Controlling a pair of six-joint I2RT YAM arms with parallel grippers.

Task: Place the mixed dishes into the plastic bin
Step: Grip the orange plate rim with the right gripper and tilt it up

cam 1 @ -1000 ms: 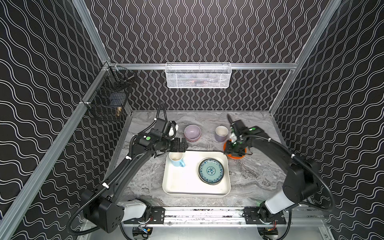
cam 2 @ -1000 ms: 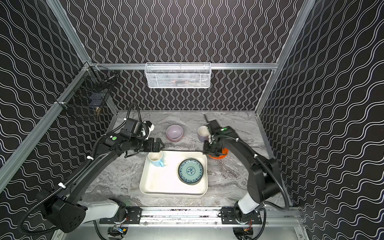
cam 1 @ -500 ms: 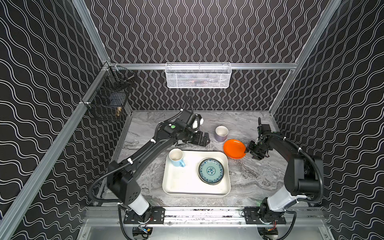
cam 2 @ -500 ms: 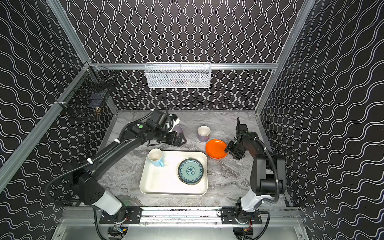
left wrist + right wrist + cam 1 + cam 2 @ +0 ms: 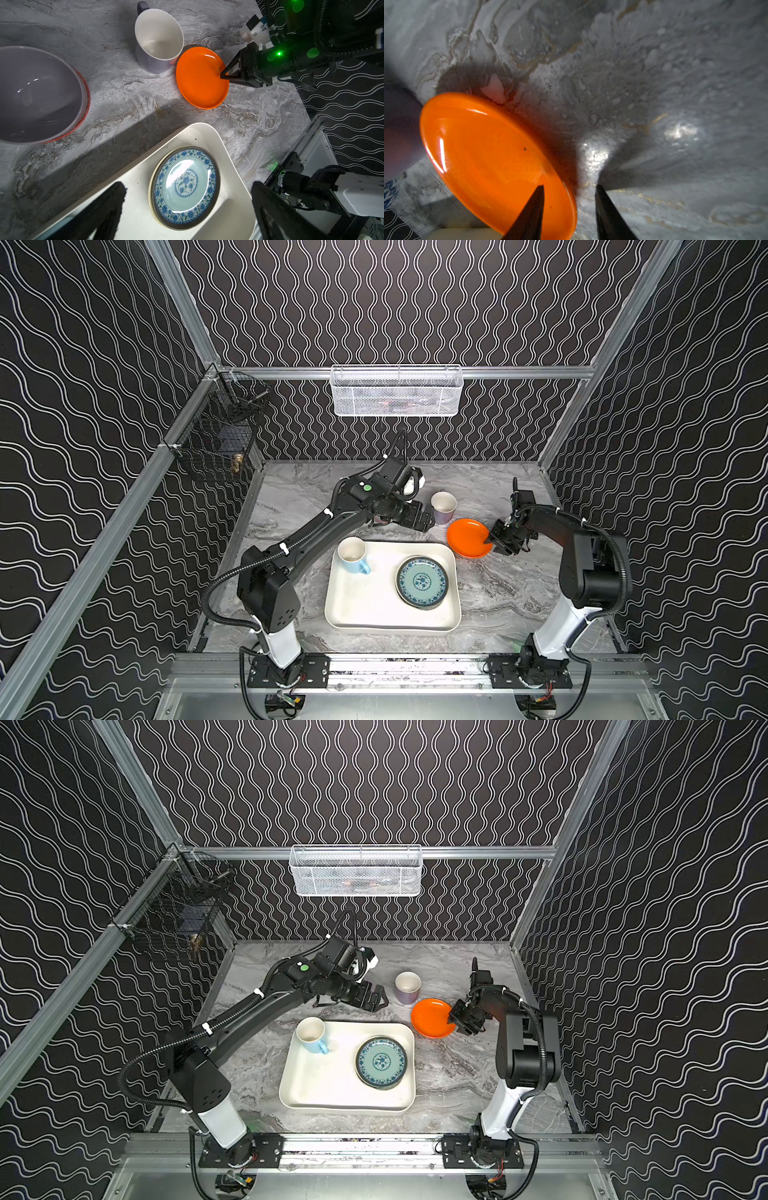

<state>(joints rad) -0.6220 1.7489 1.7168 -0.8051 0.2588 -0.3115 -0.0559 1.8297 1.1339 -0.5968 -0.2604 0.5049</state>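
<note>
As read from the front rail outward: cream-white shallow rectangular plastic bin (image 5: 353,605) flat on grey marbled table (image 5: 498,593), holding upright light blue mug (image 5: 353,558) and blue-patterned round plate (image 5: 422,581) atop a small stack. Just past the bin's far right corner, orange round plate (image 5: 468,537) on the table. Right gripper (image 5: 569,191) part open, straddling its rim: one fingertip over the dish, the outer one clear of the edge. Farther back, left gripper (image 5: 379,1000) spread wide, empty, between lavender bowl (image 5: 37,93) and upright lavender-grey mug (image 5: 443,506).
</note>
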